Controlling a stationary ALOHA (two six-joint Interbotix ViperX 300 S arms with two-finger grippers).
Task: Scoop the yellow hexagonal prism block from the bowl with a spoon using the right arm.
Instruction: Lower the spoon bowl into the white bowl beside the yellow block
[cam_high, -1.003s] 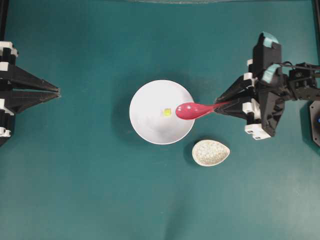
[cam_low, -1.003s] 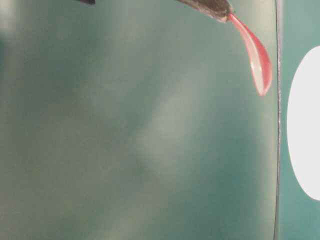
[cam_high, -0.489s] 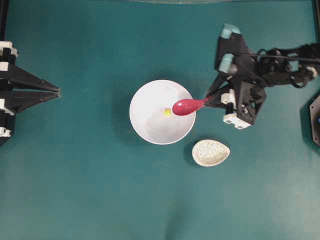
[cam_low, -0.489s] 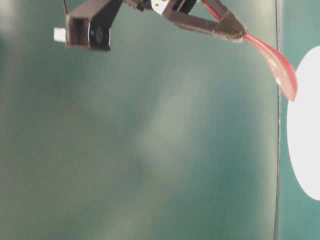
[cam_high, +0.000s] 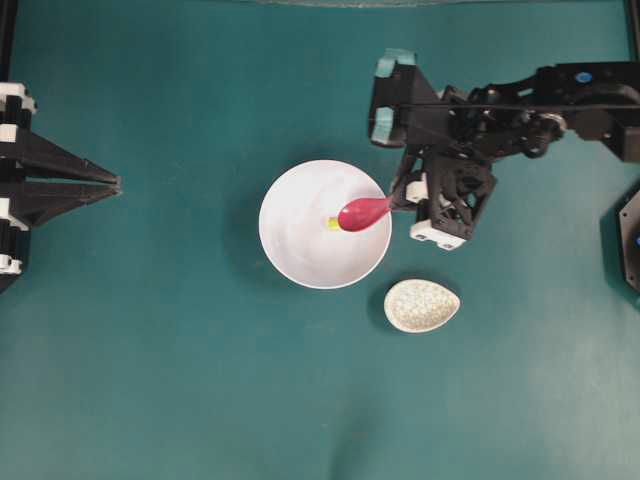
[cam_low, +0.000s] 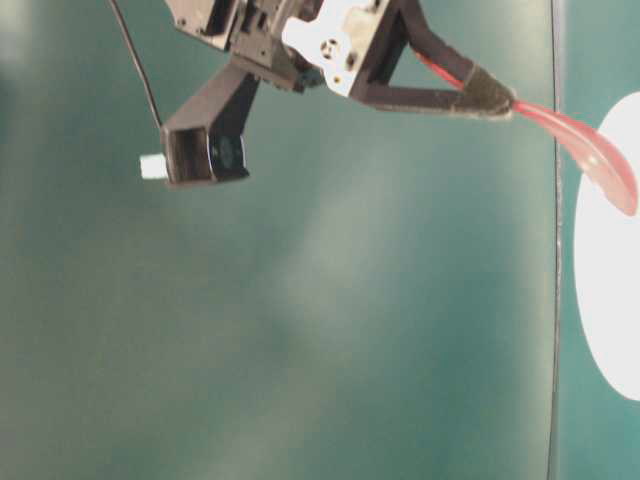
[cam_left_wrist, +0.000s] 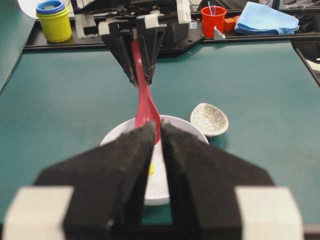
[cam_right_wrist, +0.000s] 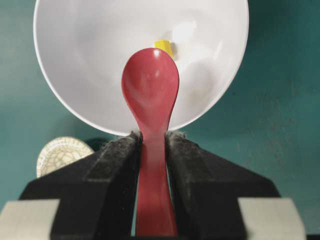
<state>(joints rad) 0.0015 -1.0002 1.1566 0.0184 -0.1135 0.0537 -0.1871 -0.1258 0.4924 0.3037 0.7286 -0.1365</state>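
On the teal-green counter (cam_high: 150, 350), the large round plain white bowl (cam_high: 295, 250) sits near the middle of the overhead view, and the tiny bright yellow six-sided block (cam_high: 331, 224) lies inside it, just toward three o'clock of the bowl's centre. The black right arm with teal accents (cam_high: 500, 110) reaches in from the three o'clock side, and its tool (cam_high: 393, 204) is clamped on the short straight handle of the glossy pink-red soup spoon (cam_high: 360, 213), the two black fingers (cam_right_wrist: 117, 165) pressing the handle from either side in the right wrist view. The spoon's oval scoop hangs over the bowl's three o'clock rim, with its tip right beside the yellow block; whether the two touch cannot be told. In the table-level view the spoon slopes downward from the tool toward the white bowl. A small speckled beige teardrop-shaped dish (cam_high: 421, 305) rests on the counter at about five o'clock from the bowl, close to it but apart. The plain black left arm's tool (cam_high: 112, 183) sits at the nine o'clock edge, well apart from the bowl, its fingers (cam_left_wrist: 125, 165) nearly together with only a thin gap and nothing between them.
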